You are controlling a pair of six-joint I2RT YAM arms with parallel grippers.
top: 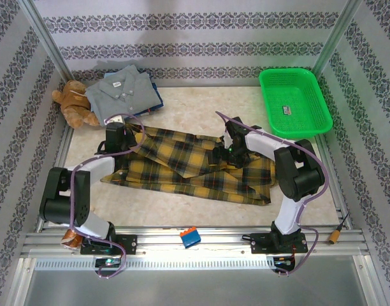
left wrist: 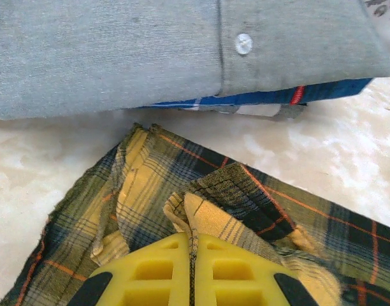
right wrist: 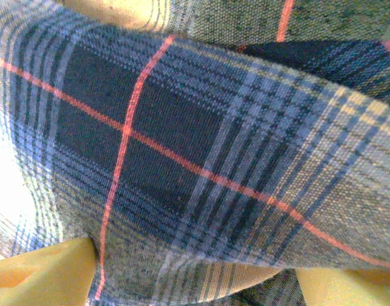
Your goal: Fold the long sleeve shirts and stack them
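Mustard-yellow dark plaid flannel shirt [top: 188, 169] spread mid-table, long axis left-right. Left gripper [left wrist: 192, 245] clenched on its far-left edge; right gripper [top: 223, 153] jaws wide, cloth between, right half. Grey folded shirt [top: 122, 89] just beyond left gripper.

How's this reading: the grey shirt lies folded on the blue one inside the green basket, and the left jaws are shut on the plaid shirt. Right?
Wrong place: the top view shows the grey shirt folded on the blue one on the table, beside the teddy bear, not in the green basket. The left jaws are shut on the plaid shirt.
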